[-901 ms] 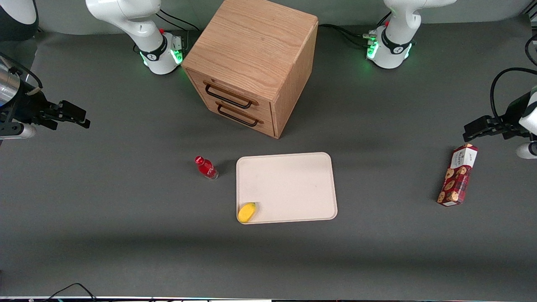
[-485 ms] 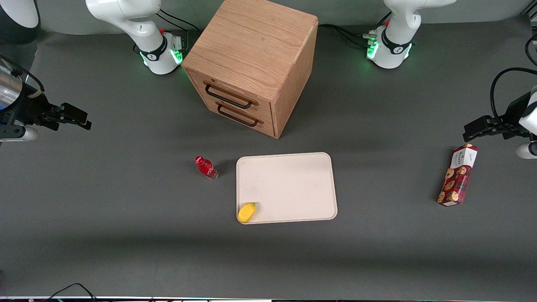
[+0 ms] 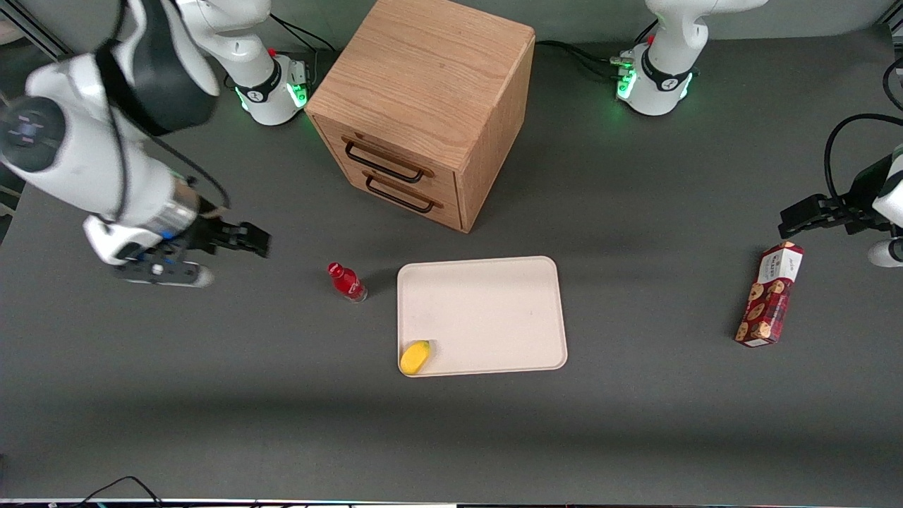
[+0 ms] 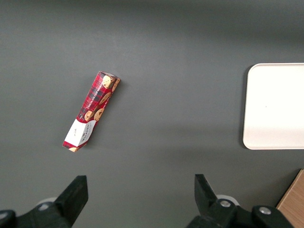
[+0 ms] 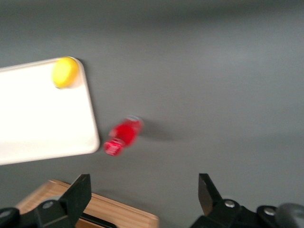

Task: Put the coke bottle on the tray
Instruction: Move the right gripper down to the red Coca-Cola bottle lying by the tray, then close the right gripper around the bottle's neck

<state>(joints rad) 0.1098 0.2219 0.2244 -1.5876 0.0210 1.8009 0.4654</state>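
Note:
The coke bottle [image 3: 346,282] is a tiny red bottle with a red cap. It stands on the dark table close beside the tray [image 3: 494,310], toward the working arm's end. It also shows in the right wrist view [image 5: 122,135], apart from the jaws. The tray is cream-beige and flat, and it also shows in the right wrist view [image 5: 42,114]. My right gripper [image 3: 259,245] is open and empty, above the table, a short way from the bottle toward the working arm's end. In the right wrist view its two fingers [image 5: 76,194] stand wide apart.
A yellow fruit [image 3: 415,356] lies on the tray's near corner. A wooden drawer cabinet [image 3: 423,106] stands farther from the camera than the tray. A red-brown cookie box [image 3: 769,294] lies toward the parked arm's end.
My right arm has swung in from the table's end toward the bottle and dropped nearer the camera. The bottle, tray and fruit have not moved.

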